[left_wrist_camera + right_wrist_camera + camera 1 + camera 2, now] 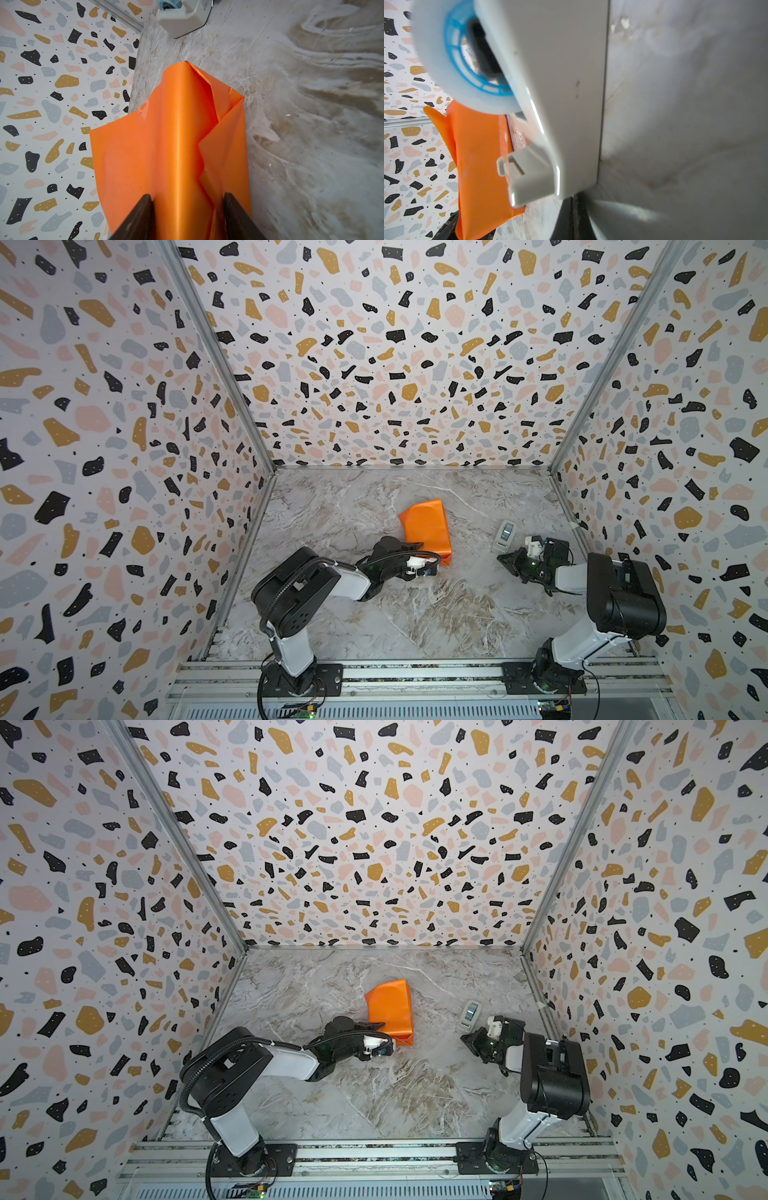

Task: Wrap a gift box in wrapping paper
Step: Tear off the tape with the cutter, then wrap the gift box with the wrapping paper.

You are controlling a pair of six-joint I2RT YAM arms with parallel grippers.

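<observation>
Wrapping paper (426, 526): orange face outward, folded into a loose, creased bundle lying in the middle of the marble table (415, 614), seen in both top views.
Gift box: hidden; I can't see it anywhere under the paper.
Left gripper (187, 197): clamped on the bundle's near end, a dark finger (143, 209) pressed against each side.
Right gripper (505, 561): clenched on nothing, just beside the tape dispenser (503, 536), apart from the paper.

The wrapping paper (424, 526), orange face outward, lies loosely folded and creased on the tabletop (415, 614).
</observation>
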